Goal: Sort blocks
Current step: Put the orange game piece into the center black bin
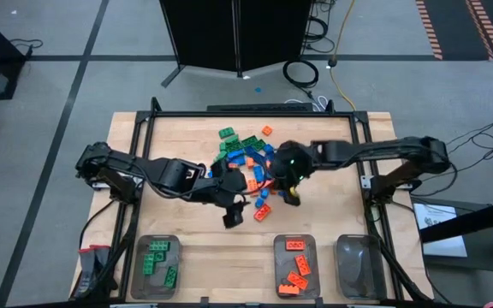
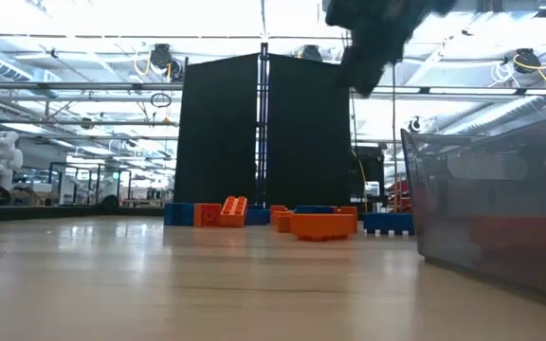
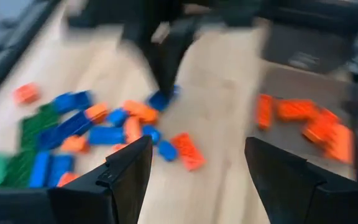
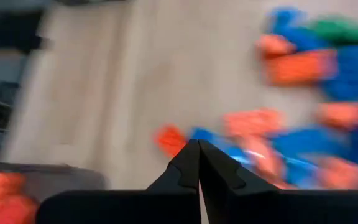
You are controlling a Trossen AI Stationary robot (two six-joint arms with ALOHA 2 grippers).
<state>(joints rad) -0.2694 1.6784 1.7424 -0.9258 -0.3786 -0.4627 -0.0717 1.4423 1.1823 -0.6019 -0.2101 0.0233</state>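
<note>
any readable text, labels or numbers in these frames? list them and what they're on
None can be read.
White sheet at the table's right edge: print on it, too small to read.
Blocks, trays, both arms: no markings can be made out.

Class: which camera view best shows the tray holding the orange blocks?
The high view: the tray of orange blocks shows whole from above. The left wrist view shows it blurred, the low view only a side wall, the right wrist view a corner.
</note>
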